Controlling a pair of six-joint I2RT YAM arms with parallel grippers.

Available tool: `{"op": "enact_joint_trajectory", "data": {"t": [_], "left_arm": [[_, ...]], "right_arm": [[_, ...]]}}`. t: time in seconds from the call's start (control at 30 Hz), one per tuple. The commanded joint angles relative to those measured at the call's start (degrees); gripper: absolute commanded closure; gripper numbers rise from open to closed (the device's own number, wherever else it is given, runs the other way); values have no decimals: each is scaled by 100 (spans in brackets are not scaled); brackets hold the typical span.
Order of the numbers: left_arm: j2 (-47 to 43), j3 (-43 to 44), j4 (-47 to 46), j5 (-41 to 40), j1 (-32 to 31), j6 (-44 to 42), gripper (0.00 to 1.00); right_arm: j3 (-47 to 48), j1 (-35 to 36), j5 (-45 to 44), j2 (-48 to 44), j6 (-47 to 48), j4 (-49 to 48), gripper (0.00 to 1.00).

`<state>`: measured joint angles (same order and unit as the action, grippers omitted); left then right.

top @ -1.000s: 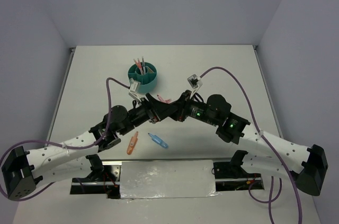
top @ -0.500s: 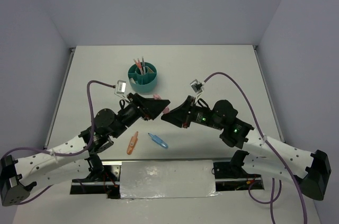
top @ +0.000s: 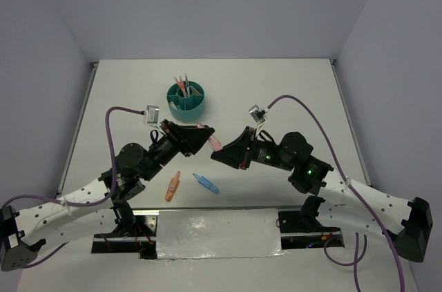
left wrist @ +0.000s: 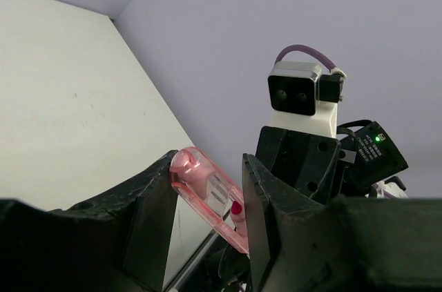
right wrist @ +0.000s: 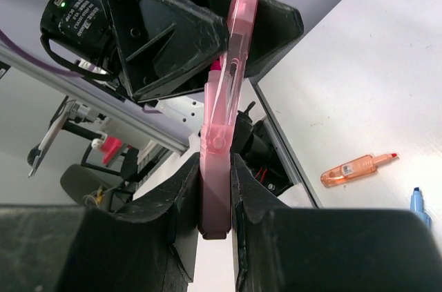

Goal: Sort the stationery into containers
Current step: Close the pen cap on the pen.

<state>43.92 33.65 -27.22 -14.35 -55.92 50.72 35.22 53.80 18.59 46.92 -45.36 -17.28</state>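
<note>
White table (top: 290, 92), grey walls (top: 207, 9); right fingers (right wrist: 181, 202) clench pink marker (right wrist: 231, 71); left fingers (left wrist: 148, 216): grip unclear.

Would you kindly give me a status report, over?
Right fingers shut on pink marker. Left fingers around its other end, grip unclear. Teal cup beyond, nothing between.

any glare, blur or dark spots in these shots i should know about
Top external view: even, soft light, sharp throughout, with glare on the shiny plate at the near edge. Left wrist view: the pink marker is fairly crisp; the near fingers are dark and featureless. Right wrist view: the marker glows translucent; the orange marker is sharp.
</note>
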Motion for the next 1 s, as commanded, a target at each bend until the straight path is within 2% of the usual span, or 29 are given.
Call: {"op": "enact_joint_trajectory", "data": {"t": [0.0, 0.13, 0.23, 0.33, 0.43, 0.47, 0.67, 0.83, 0.97], "left_arm": [[-156, 98, -275, -156, 11, -334, 47], [-270, -60, -590, -42, 11, -536, 48], [-279, -87, -670, 107, 11, -712, 58], [-200, -104, -863, 370, 11, -835, 83], [-77, -122, -995, 538, 11, -844, 92], [-42, -113, -1004, 599, 11, -844, 99], [64, -183, -1075, 583, 11, -765, 100], [-200, -148, -646, -23, 11, -695, 100], [-200, -34, -573, -103, 11, -642, 100]], "right_arm": [[-33, 60, 92, -130, -25, -162, 100], [-24, 60, 40, -165, -34, -66, 100], [2, 60, -31, -183, -69, 31, 100], [28, 60, -13, -165, -104, -4, 100], [72, 69, -5, -139, -130, 23, 100], [81, 69, -4, -139, -139, -47, 100], [-41, 78, 39, -340, 54, -363, 100], [-427, 130, -4, -780, 194, -828, 100], [-429, 175, 118, -833, 212, -988, 100]]}}
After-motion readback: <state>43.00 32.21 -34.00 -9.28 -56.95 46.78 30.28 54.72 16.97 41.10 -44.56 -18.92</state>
